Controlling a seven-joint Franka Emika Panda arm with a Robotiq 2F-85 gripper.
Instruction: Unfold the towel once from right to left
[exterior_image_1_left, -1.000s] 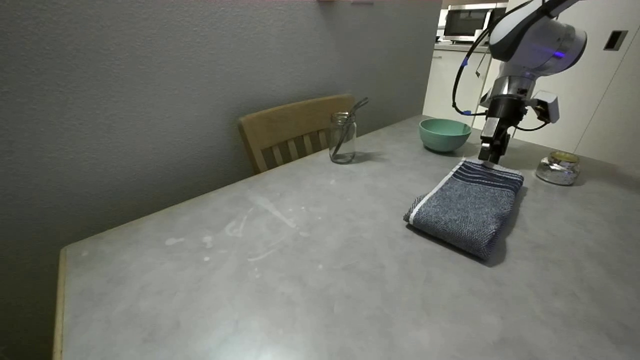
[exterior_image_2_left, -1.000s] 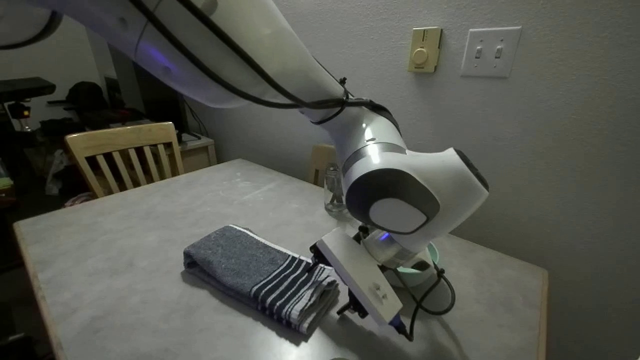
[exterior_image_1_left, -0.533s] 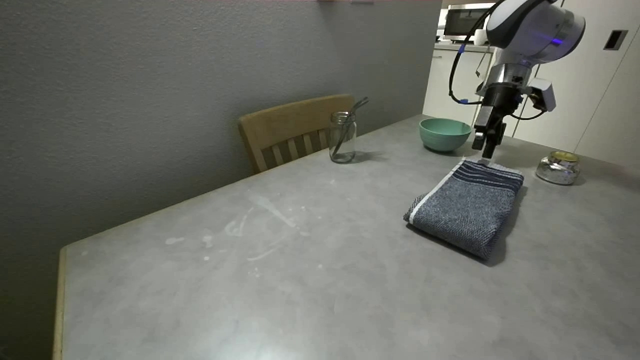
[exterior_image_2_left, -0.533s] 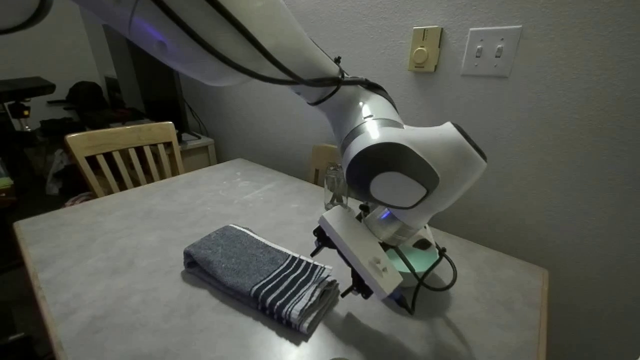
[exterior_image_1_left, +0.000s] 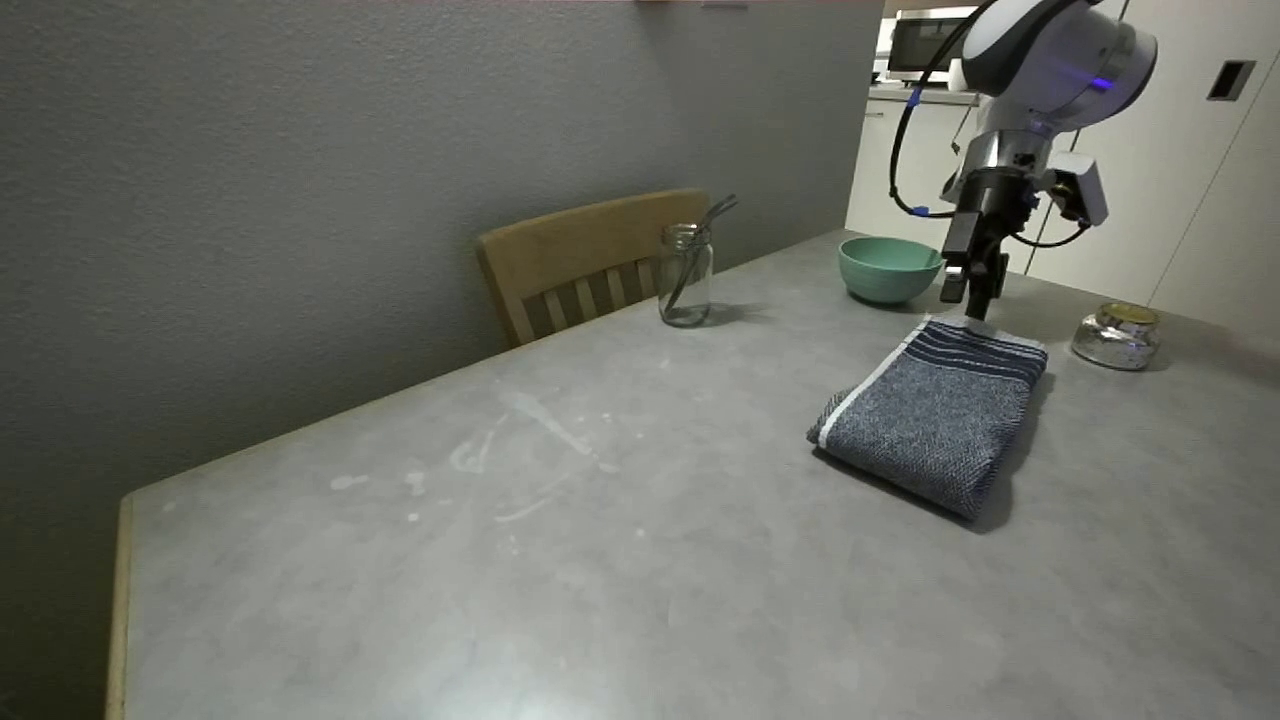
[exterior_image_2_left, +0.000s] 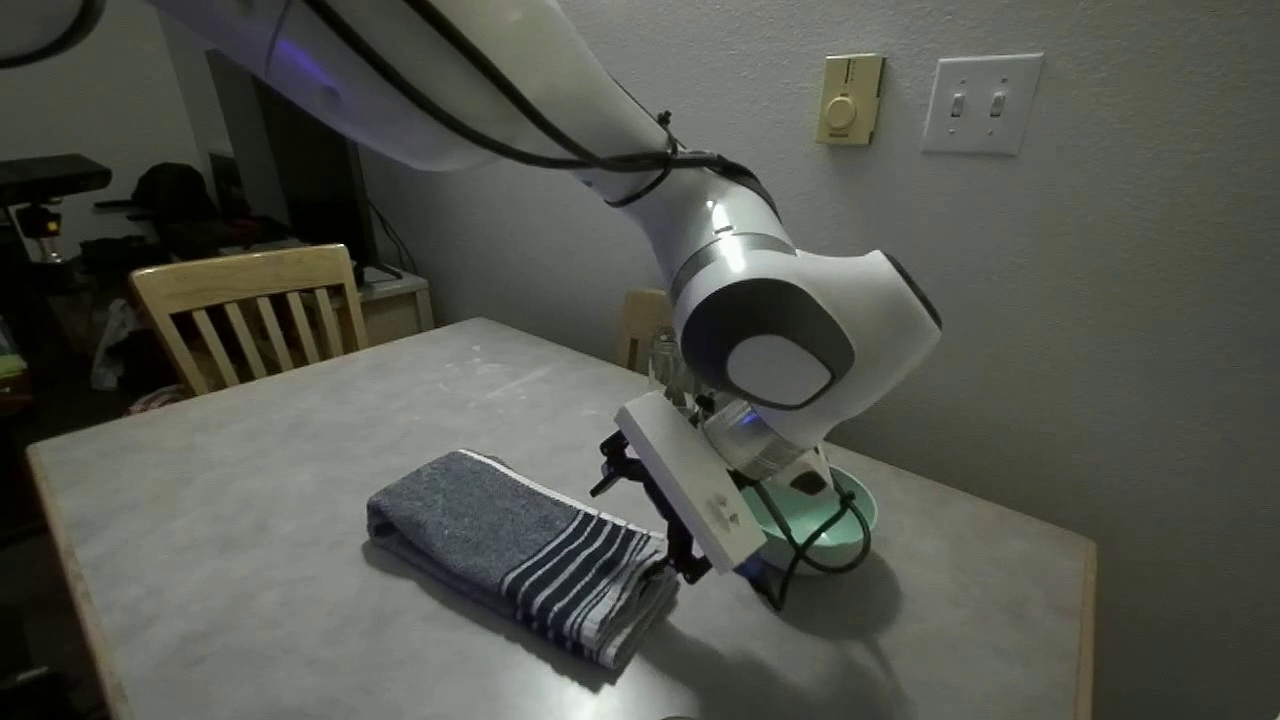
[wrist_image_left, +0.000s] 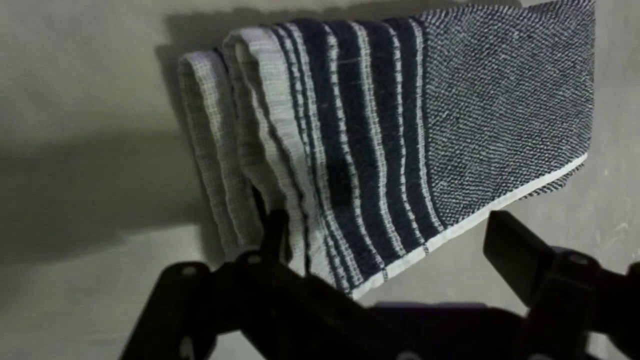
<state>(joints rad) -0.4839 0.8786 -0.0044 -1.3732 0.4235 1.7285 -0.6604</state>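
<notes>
The dark blue-grey towel (exterior_image_1_left: 930, 430) lies folded on the table in both exterior views (exterior_image_2_left: 490, 520). Its pale striped end is nearest my gripper. In the wrist view the towel (wrist_image_left: 505, 110) shows several folded layers at its whitish hem on the left. My gripper (wrist_image_left: 387, 226) is open and empty, its fingers wide apart. The left finger overlaps the layered hem and the right finger lies beyond the white side edge. In both exterior views the gripper (exterior_image_1_left: 964, 300) is tilted, just above the towel's striped end (exterior_image_2_left: 640, 530). Contact with the cloth cannot be told.
A teal bowl (exterior_image_1_left: 888, 272) stands behind the gripper, close to the arm's cable (exterior_image_2_left: 798, 505). A silver jar (exterior_image_1_left: 1116, 338) stands beside the towel's striped end. A glass jar with utensils (exterior_image_1_left: 686, 285) stands by the table's edge, near a wooden chair (exterior_image_1_left: 590, 235).
My gripper has risen off the table beside the towel's striped end and shifted a little over it. It stays open. The towel has not moved.
</notes>
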